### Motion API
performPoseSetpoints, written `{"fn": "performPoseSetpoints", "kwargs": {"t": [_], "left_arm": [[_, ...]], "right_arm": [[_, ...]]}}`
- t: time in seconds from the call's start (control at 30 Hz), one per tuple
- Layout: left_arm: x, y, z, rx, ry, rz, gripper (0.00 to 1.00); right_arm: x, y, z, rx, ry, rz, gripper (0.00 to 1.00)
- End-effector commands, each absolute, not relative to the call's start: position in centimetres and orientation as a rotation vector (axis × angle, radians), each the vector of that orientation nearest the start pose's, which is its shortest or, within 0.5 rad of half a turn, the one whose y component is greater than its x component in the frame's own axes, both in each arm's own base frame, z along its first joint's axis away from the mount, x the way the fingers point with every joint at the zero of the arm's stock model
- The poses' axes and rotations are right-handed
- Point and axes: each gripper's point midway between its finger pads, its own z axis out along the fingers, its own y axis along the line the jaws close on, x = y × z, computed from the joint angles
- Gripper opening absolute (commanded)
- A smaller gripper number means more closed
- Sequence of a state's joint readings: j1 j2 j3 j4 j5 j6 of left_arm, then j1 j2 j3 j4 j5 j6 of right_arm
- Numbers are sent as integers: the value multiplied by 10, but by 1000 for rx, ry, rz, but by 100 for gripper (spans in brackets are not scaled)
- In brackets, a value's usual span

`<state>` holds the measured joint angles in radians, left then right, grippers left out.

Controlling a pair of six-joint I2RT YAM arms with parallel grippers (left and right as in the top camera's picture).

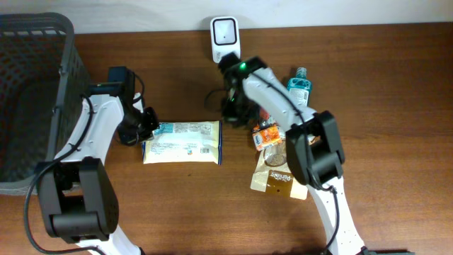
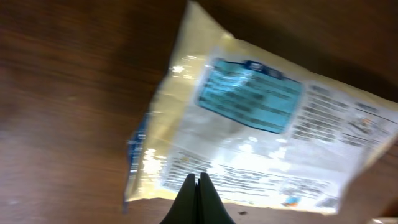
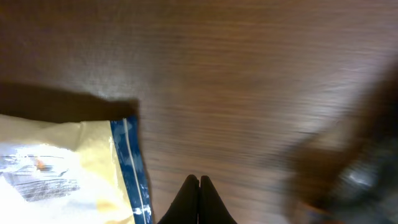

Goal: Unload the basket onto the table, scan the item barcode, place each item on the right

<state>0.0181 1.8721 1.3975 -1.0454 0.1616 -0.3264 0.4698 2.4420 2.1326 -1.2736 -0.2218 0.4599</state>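
Observation:
The item, a flat yellow-and-white packet [image 1: 182,142] with printed text and a blue label, lies on the wooden table. My left gripper [image 1: 145,126] is shut and empty at the packet's left edge. In the left wrist view its closed tips [image 2: 199,178] hang over the packet's [image 2: 261,130] near border. My right gripper [image 1: 232,108] is shut and empty above the packet's upper right corner. In the right wrist view its tips [image 3: 199,180] are over bare wood beside the packet's blue-striped end [image 3: 127,168]. A white scanner [image 1: 224,35] stands at the back edge. A barcode is visible near the packet's lower right corner.
A dark mesh basket [image 1: 32,92] fills the left side. Right of the packet lie an orange snack pack [image 1: 267,134], a brown packet [image 1: 278,178] and a blue-capped bottle [image 1: 299,83], close under the right arm.

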Motion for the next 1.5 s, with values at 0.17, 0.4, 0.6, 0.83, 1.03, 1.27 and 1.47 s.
{"fn": "performPoseSetpoints", "kwargs": {"t": [0.17, 0.4, 0.6, 0.83, 1.03, 1.27, 1.47], "left_arm": [[362, -50, 58, -412, 3061, -369, 0], [362, -15, 49, -597, 3044, -139, 0], [360, 2, 48, -630, 3039, -51, 0], [359, 1, 45, -630, 3051, -49, 0], [352, -14, 36, -548, 3098, -181, 0], [353, -64, 32, -356, 3059, -636, 0], [366, -58, 55, -265, 3023, -621, 0]], "right_arm": [[395, 300, 92, -383, 3124, 868, 4], [379, 346, 74, -442, 3095, 897, 4], [364, 382, 41, -387, 3086, 991, 4], [357, 353, -4, -240, 3183, 678, 4], [372, 306, -14, -173, 3193, 350, 4], [390, 293, 5, -200, 3178, 408, 4], [401, 290, 67, -292, 3136, 411, 4]]}}
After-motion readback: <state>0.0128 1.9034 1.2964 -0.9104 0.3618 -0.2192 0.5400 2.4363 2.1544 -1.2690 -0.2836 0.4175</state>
